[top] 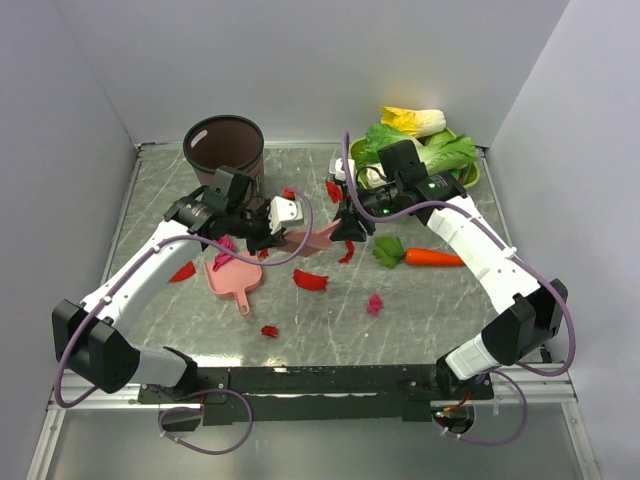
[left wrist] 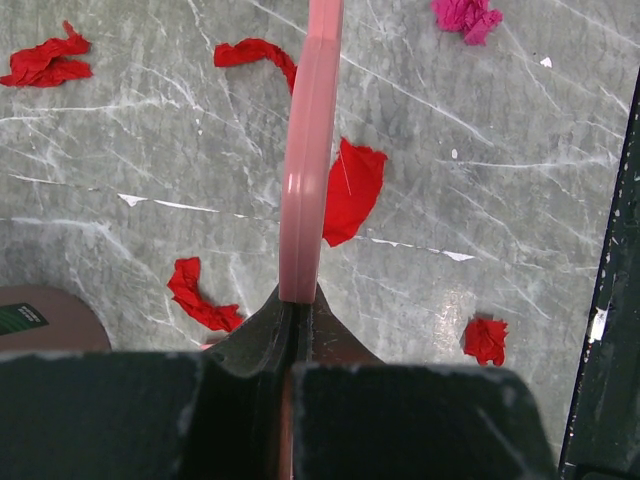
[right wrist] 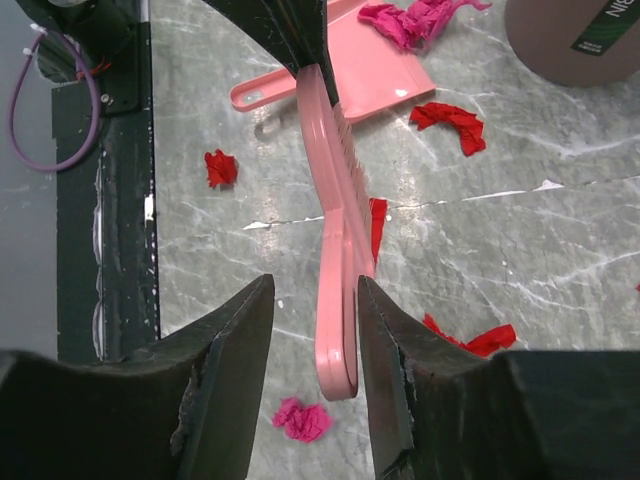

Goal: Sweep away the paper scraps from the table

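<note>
My left gripper (left wrist: 297, 305) is shut on one end of a pink brush (left wrist: 305, 150) and holds it on edge above the table (top: 420, 320). Around the brush's other end (right wrist: 338, 300) stands my right gripper (right wrist: 315, 285), still open. One finger lies against the brush and a gap shows at the other. Both grippers meet over the table's middle, left (top: 272, 222) and right (top: 350, 225). Red paper scraps (top: 310, 279) lie scattered, with a magenta one (top: 375, 303) near the front. A pink dustpan (top: 232, 275) holds magenta scraps (right wrist: 410, 20).
A brown bin (top: 224, 147) stands at the back left. A green tray of leafy vegetables (top: 430, 150) sits at the back right, and a carrot (top: 432, 258) lies below the right arm. A black rail (top: 330, 380) runs along the near edge. Pale walls close in three sides.
</note>
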Robot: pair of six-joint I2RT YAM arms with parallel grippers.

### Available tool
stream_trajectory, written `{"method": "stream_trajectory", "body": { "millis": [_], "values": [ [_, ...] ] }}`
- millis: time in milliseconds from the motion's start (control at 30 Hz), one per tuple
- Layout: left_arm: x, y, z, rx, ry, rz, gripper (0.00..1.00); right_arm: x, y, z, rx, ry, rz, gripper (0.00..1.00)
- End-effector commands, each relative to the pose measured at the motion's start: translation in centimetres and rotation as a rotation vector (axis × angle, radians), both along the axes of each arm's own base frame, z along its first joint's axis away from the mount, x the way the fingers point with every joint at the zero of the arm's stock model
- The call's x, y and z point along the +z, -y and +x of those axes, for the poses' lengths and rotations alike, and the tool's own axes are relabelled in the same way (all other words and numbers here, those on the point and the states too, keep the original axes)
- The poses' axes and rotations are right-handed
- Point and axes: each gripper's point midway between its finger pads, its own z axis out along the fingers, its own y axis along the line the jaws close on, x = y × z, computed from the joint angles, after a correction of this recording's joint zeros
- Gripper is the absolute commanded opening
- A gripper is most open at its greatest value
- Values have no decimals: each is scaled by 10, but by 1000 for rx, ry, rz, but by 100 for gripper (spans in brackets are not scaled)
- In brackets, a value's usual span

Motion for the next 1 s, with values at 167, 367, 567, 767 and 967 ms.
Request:
{"method": "stream_trajectory", "body": {
  "millis": [167, 367, 567, 767, 967],
  "values": [
    [16, 6, -2, -30, 33, -45, 1, 10, -10, 4, 37, 46, 28, 33],
    [17, 4, 0, -20, 44, -41, 1, 4, -7, 6, 28, 41, 6, 27],
    [18, 3, -1, -17, 48, -48, 1, -2, -5, 8, 3, 44, -8, 20],
    [14, -5, 17, 141, 33, -27, 71, -4, 1, 17, -80, 12, -20, 0],
    [-32, -39, 20, 392, -59, 84, 83, -8, 35, 24, -322, -25, -58, 0]
  ]
}}
